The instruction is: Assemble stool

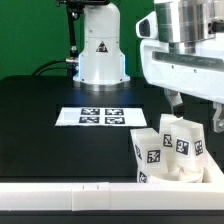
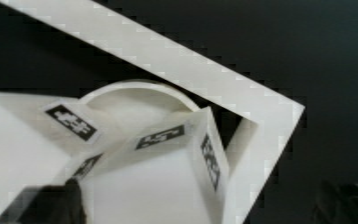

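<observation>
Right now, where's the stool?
In the exterior view, the stool sits at the lower right, against the white edge bar, right of the marker board, with the gripper just above.

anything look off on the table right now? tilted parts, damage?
The stool legs stand bunched and leaning at uneven angles in the corner by the white edge bars, on the exterior view's right, not laid out neatly. The marker board lies flat. No damage shows. The gripper hovers just above the legs.

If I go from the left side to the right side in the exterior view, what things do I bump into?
Robot base → marker board → stool parts with the tagged legs; the gripper hangs right above those parts, so its place in line overlaps theirs.
</observation>
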Robot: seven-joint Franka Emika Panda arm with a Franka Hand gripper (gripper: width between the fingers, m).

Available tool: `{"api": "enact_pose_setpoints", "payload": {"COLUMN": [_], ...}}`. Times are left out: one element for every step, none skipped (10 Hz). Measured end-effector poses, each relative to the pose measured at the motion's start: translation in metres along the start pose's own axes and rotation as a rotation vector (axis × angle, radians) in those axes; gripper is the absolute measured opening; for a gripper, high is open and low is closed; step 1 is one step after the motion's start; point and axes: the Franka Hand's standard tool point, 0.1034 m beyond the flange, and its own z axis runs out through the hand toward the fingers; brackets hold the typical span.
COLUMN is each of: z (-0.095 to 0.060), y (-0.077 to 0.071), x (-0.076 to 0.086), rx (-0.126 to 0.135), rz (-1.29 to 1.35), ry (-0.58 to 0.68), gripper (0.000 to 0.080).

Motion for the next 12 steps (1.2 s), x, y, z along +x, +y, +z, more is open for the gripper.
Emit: {"api": "enact_pose_setpoints", "payload": {"z": [0.0,-0.004,-0.007,-0.006,-0.005,-0.005,-0.005,-0.005,-0.006,-0.006,-0.004,-0.004], "y": [0.0,-0.003,-0.006,-0.003,-0.003,-0.002,-0.001,-0.001,-0.001,-0.003,-0.003,-0.002], "x": [0.0,-0.002,-0.006,-0.008,-0.005,-0.003,-0.002,-0.001,-0.001,-0.005,-0.01,-0.008], "rx": [-0.006,-0.024,-0.03,-0.048,-0.048,-0.054,-0.06,-0.064,-0.103,-0.136,-0.149,-0.15], "rz": [-0.127,-0.358,-0.541,-0.689,-0.697,-0.769,-0.841,-0.875,-1.119,-1.333,-1.45,-1.471], "ry": [0.004,0.021,0.021,0.01,0.014,0.016,0.018,0.019,0.032,0.034,0.024,0.024], "gripper": [0.0649,0.0649,0.0649,0.0649,0.0649,0.0649,0.0649,0.0649,0.0649,0.0649,0.0649,0.0649]}}
